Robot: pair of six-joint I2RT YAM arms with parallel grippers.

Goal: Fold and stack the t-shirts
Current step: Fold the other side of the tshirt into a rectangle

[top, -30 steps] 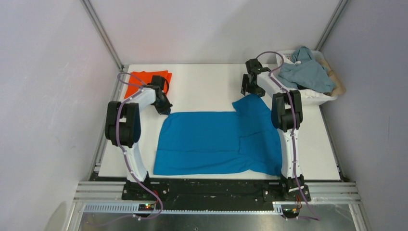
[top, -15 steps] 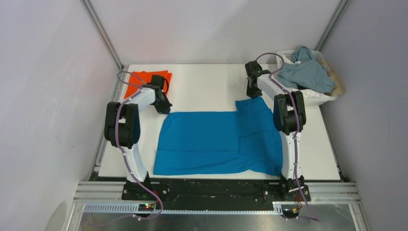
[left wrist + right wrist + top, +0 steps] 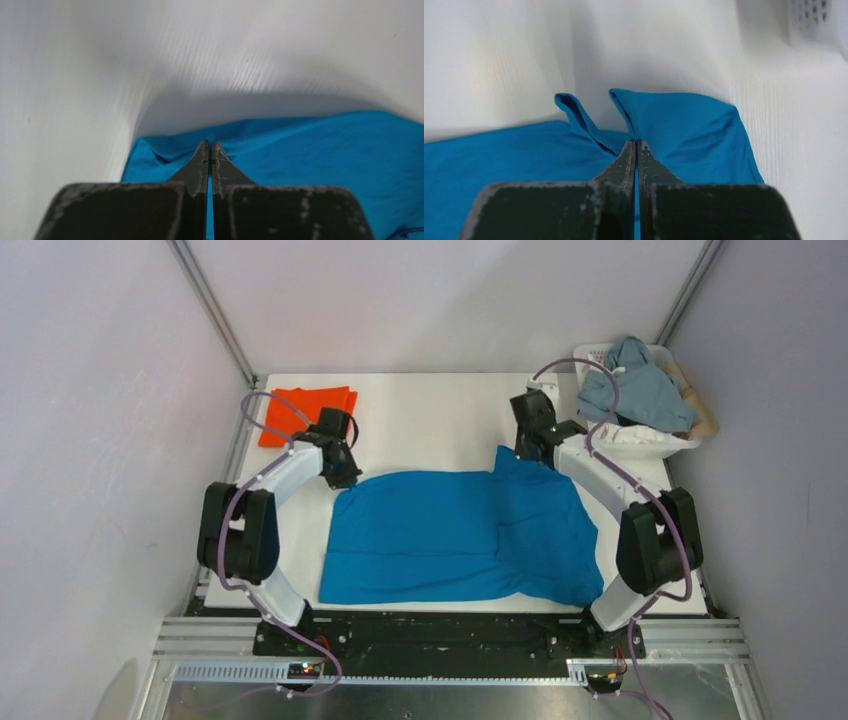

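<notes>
A: Item one, nearest: bright blue cloth short-sleeved t-shirt [image 3: 455, 535], spread on the white table [image 3: 430, 405]. Holders?
B: Left gripper [image 3: 210, 150] and right gripper [image 3: 636, 147], each clamped on a far corner of it.
A: Beyond?
B: Folded bright orange cloth t-shirt [image 3: 305, 410], far left; white plastic laundry basket [image 3: 650, 445], far right.
A: Hazard?
B: Thin pinches; an uneven pull would likely slip a corner and skew the fold.
</notes>
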